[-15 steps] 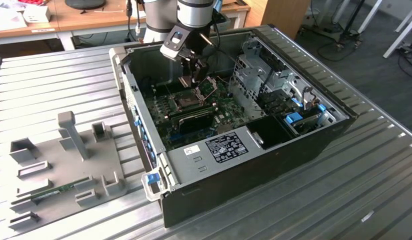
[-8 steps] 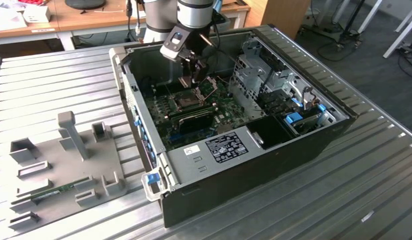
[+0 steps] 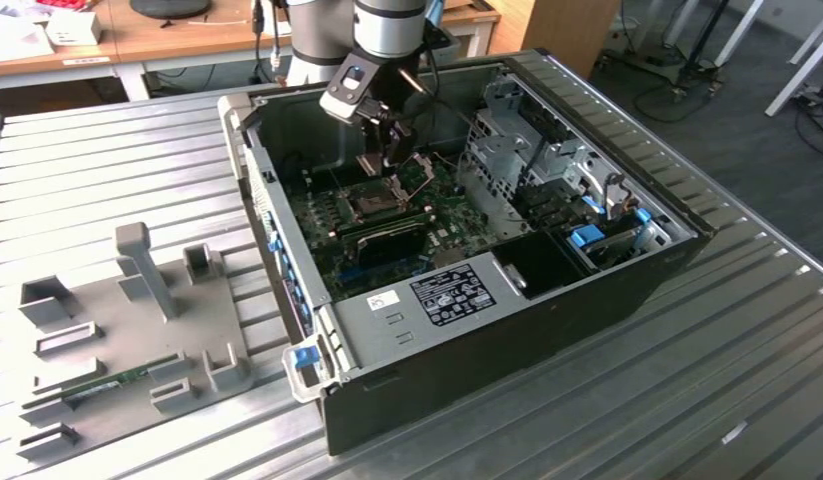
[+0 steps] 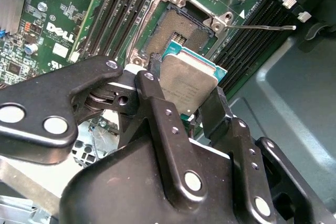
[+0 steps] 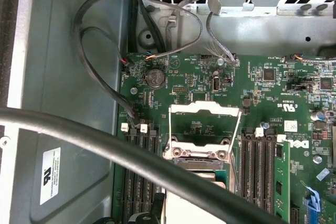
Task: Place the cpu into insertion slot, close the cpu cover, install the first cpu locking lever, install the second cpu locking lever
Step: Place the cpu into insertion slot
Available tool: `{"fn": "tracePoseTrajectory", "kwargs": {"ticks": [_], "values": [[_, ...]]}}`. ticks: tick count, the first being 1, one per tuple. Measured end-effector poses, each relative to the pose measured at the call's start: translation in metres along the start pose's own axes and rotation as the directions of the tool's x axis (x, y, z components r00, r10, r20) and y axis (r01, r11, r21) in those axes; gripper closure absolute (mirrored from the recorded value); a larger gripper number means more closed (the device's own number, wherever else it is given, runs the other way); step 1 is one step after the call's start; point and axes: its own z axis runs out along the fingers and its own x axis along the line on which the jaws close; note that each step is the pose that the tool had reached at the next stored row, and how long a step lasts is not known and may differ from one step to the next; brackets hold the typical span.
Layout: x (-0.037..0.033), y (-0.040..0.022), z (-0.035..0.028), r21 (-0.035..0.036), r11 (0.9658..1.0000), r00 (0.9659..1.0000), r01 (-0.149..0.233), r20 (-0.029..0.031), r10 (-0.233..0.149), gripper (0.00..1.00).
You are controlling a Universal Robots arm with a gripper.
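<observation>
My gripper (image 3: 388, 158) reaches down into the open computer case, just above the insertion slot (image 3: 375, 203) on the green board. In the second wrist view the gripper (image 4: 184, 95) is shut on the cpu (image 4: 190, 80), a grey metal square with a teal edge, held tilted over one corner of the dark insertion slot (image 4: 176, 31). The slot lies uncovered. In the first wrist view the cpu cover (image 5: 205, 109) stands swung up from its hinge, with the cpu (image 5: 184, 208) near the slot (image 5: 202, 164). A thin wire locking lever (image 4: 262, 26) sticks out unlatched beside the slot.
Long black memory slots (image 4: 118, 19) flank the socket, and one holds a green module (image 5: 281, 177). A thick black cable (image 5: 131, 150) crosses close to the camera. Metal drive cages (image 3: 518, 135) rise at the exterior view's right. A grey fixture tray (image 3: 131, 320) lies at its left.
</observation>
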Motion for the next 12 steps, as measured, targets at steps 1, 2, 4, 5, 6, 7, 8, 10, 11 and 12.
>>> {"fn": "tracePoseTrajectory", "kwargs": {"ticks": [1,2,4,5,6,7,8,10,11,12], "values": [[0.0000,0.0000,0.0003,0.0001,1.0000,1.0000,0.000,0.0001,0.000,0.46],[-0.0001,0.0000,0.0003,0.0002,1.0000,1.0000,0.000,0.0004,0.000,0.46],[-0.0001,0.0000,0.0005,0.0003,1.0000,1.0000,0.000,0.0005,0.000,0.46],[-0.0001,0.0000,0.0007,0.0003,1.0000,1.0000,0.000,0.0005,0.000,0.46],[-0.0001,-0.0001,0.0007,0.0003,1.0000,1.0000,0.000,0.0005,0.000,0.46],[-0.0001,-0.0001,0.0007,0.0003,1.0000,1.0000,0.000,0.0005,0.000,0.46],[-0.0001,-0.0001,0.0009,0.0002,1.0000,1.0000,0.000,0.0004,0.000,0.46],[-0.0001,-0.0001,0.0013,0.0002,1.0000,1.0000,0.000,0.0003,0.000,0.46],[-0.0001,-0.0001,0.0012,0.0003,1.0000,1.0000,0.000,0.0005,0.000,0.46],[-0.0001,-0.0001,0.0019,0.0003,1.0000,1.0000,0.000,0.0005,0.000,0.46]]}}
